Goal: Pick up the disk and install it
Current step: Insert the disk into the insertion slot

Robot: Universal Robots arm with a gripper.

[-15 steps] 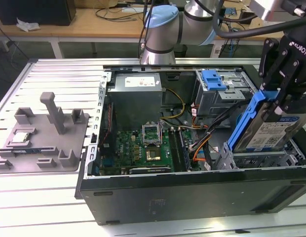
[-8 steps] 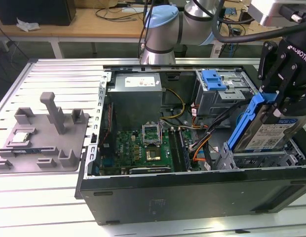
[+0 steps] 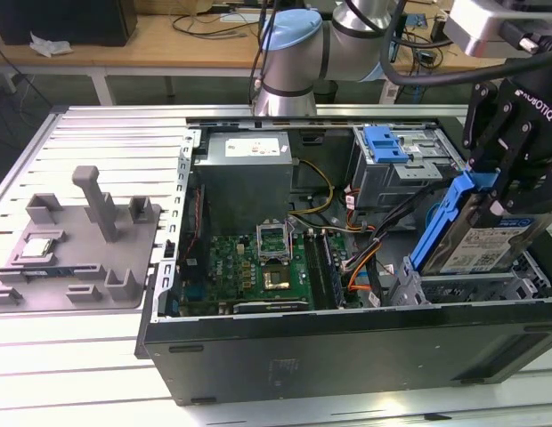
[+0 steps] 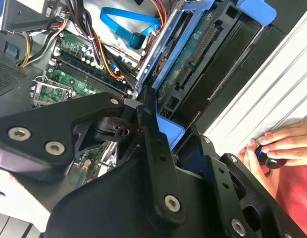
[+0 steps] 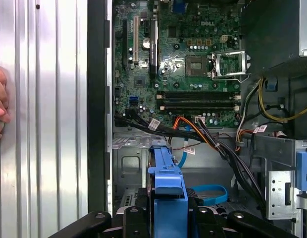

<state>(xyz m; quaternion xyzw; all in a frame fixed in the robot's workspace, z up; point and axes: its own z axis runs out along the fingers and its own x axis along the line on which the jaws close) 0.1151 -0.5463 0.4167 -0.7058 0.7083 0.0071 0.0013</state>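
The disk (image 3: 483, 247), a silver drive with a white-and-blue label and a blue rail frame, is tilted on edge above the metal drive bay (image 3: 463, 289) at the exterior view's right end of the open computer case. My gripper (image 3: 491, 189) is opening around its upper part. The second wrist view shows the black fingers (image 4: 152, 144) around the blue frame, with the disk (image 4: 190, 59) reaching down into the case. The disk's blue rail (image 5: 166, 171) also runs out from between the fingers of the gripper (image 5: 166, 214) in the first wrist view.
The case holds a green motherboard (image 3: 258, 267), a grey power supply (image 3: 245, 169), a drive cage with a blue latch (image 3: 387, 147) and loose cables (image 5: 213, 139). A grey fixture (image 3: 80, 253) with a small chip (image 3: 37, 249) lies at the exterior view's left. A person's hand (image 4: 282, 144) rests on the ribbed table.
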